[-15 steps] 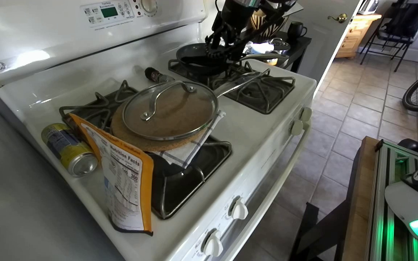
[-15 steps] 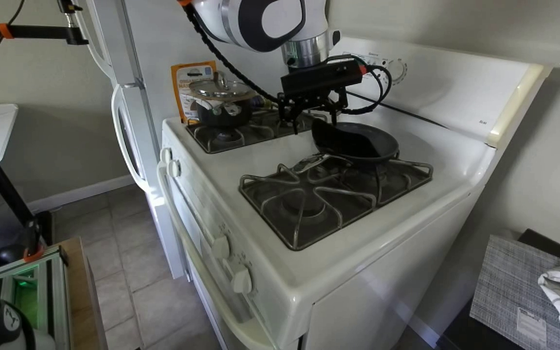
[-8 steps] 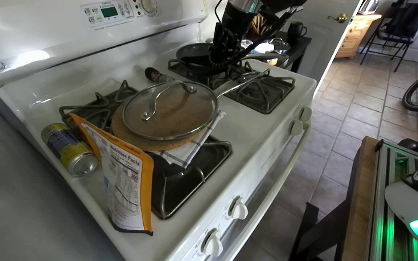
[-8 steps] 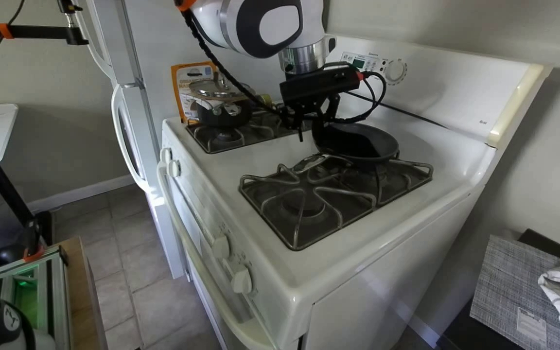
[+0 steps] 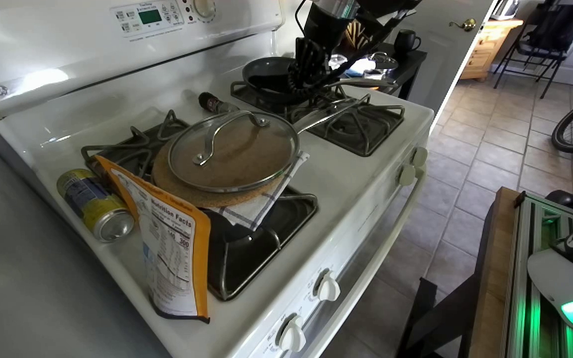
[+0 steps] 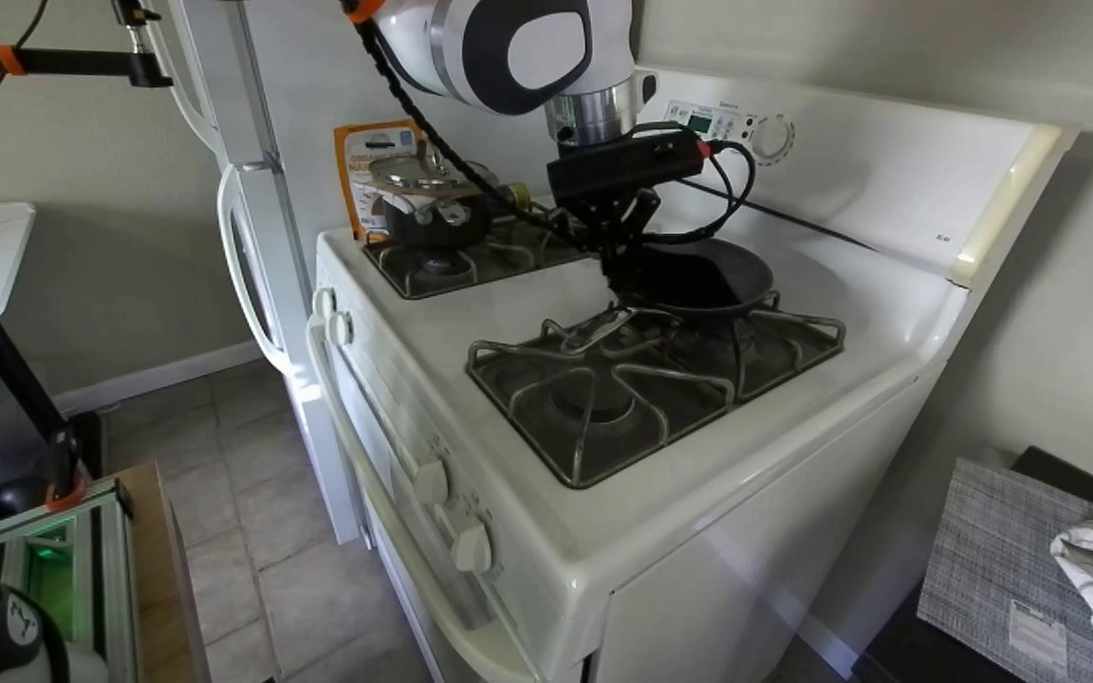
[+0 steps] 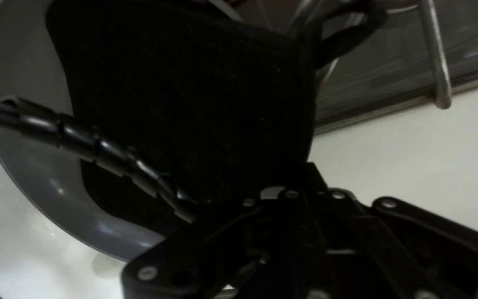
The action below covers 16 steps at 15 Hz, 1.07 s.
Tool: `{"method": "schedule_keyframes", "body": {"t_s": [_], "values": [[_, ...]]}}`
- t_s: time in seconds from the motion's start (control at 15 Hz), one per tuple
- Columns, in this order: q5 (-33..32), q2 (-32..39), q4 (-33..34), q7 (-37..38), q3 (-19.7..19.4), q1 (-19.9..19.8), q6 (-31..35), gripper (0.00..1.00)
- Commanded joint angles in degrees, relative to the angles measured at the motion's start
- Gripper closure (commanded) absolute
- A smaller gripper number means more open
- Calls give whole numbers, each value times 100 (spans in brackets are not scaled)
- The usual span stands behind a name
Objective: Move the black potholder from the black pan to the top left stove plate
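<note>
While the hand pinched the edge of the black potholder in the pan, gripping seemed the step; next, lifting clear was needed.

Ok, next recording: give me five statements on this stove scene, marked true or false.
1. The black potholder lies in the black pan, reaching past its rim. True.
2. The fingers are spread wide. False: the fingers are closed, apparently on the potholder's edge.
3. A pouch stands beside the yellow can. True.
4. The can stands upright. False: it lies on its side.
5. The glass lid sits on the cork round. True.
</note>
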Motion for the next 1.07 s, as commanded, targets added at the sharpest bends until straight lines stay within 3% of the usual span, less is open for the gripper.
{"method": "schedule_keyframes", "body": {"t_s": [0.0, 0.33, 0.6, 1.0], "values": [[-64, -90, -72, 96, -27, 7, 78, 100], [380, -458, -82, -93, -47, -53, 150, 99], [1325, -644, 41, -374, -60, 50, 363, 99], [2152, -428, 655, -167, 142, 319, 1252, 99]]}}
